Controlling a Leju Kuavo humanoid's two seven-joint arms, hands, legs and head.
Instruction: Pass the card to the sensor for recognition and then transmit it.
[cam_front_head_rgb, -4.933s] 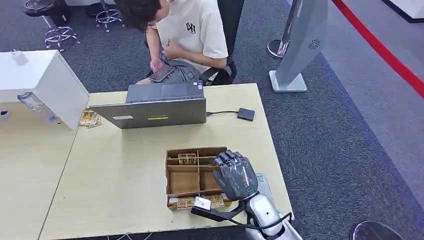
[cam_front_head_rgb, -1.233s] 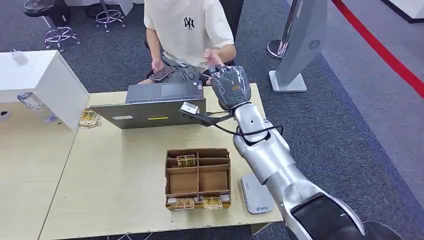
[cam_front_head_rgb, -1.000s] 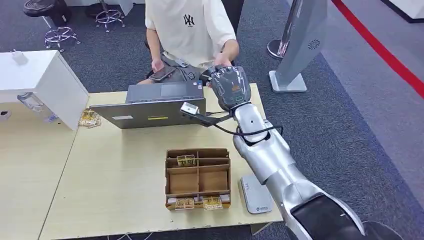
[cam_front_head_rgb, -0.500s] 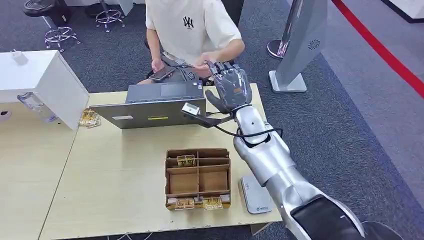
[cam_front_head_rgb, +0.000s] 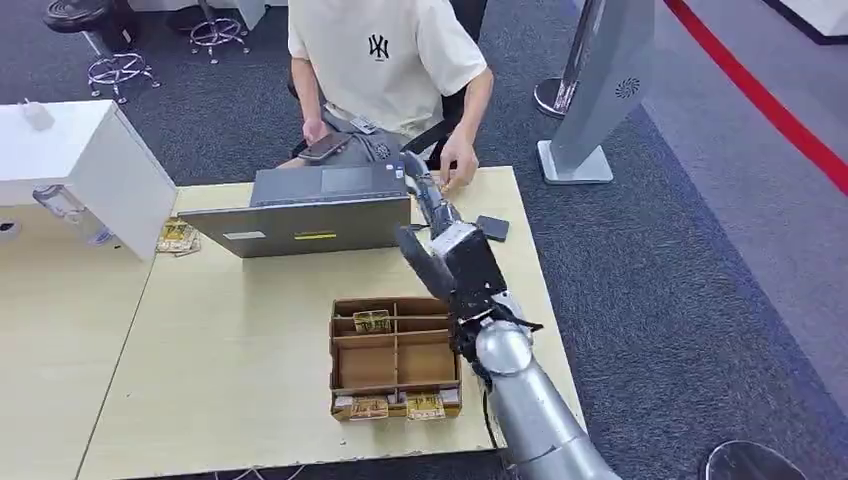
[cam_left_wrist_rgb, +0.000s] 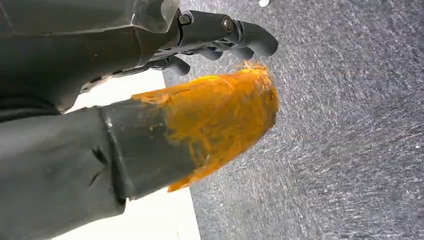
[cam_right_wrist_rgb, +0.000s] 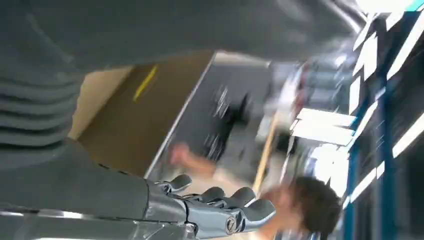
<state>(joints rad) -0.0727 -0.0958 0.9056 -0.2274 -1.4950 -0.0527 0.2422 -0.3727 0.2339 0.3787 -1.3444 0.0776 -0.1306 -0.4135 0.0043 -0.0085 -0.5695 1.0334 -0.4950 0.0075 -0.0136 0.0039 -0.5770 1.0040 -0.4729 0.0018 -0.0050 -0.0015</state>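
With its fingers spread and holding nothing, the right hand (cam_front_head_rgb: 450, 255) hangs above the table (cam_front_head_rgb: 230, 360); the card appears to be at the person's hand (cam_front_head_rgb: 458, 172), too small to confirm. Retract clear of the divided cardboard box (cam_front_head_rgb: 396, 355).

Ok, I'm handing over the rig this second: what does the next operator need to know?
Right hand: open, holding nothing, fingers spread, stretched over the wooden table beside the grey laptop, towards the seated person's hand.
Left hand: empty, hanging over the grey carpet.
Card: in neither robot hand. The person's hand rests at the far table edge; I cannot tell whether it holds the card.
Brown cardboard divider tray: on the table near the robot, yellow cards in it.
Done: the pass to the person looks made.
Left: confirm they have the card, then draw the right arm back.
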